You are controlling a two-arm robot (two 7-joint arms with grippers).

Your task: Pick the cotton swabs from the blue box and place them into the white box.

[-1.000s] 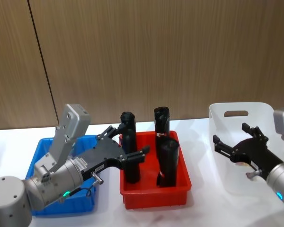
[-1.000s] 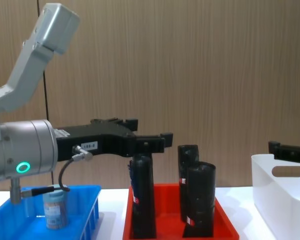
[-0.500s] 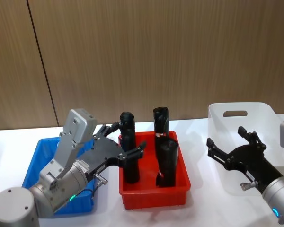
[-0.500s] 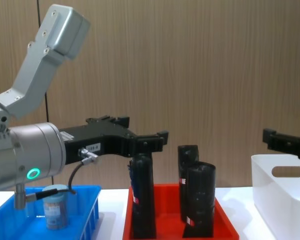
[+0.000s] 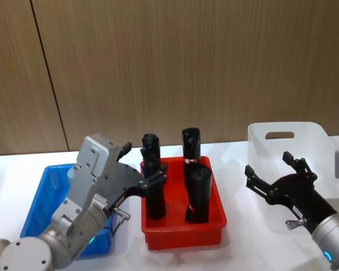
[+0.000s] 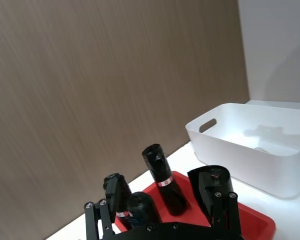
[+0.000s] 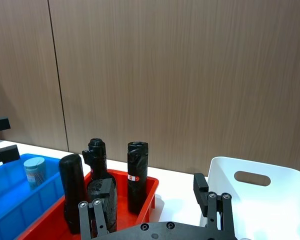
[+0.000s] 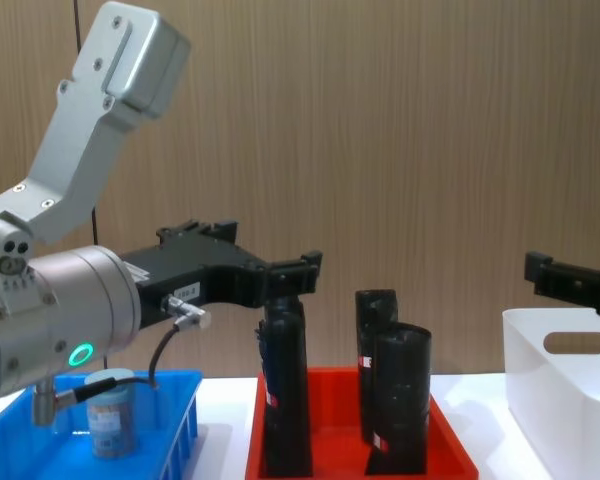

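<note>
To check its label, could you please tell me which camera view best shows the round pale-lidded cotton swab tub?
The chest view: the pale-lidded cotton swab tub stands side-on in the blue box, lid and label visible. The right wrist view shows it farther off; in the head view the left arm covers it.

Swab tub in blue box; white box well apart on the right.
One tub of cotton swabs (image 8: 110,420) stands upright on the floor of the blue box (image 5: 37,208), near its back wall: round and squat, with a pale grey-blue lid and clear sides carrying a blue label. The blue box is a bright open-topped bin with sloping sides, sitting at the left of the tabletop (image 5: 235,162). The white box (image 5: 312,138), smooth-sided with an oval handle cut-out near the rim, sits open-topped at the right.
</note>
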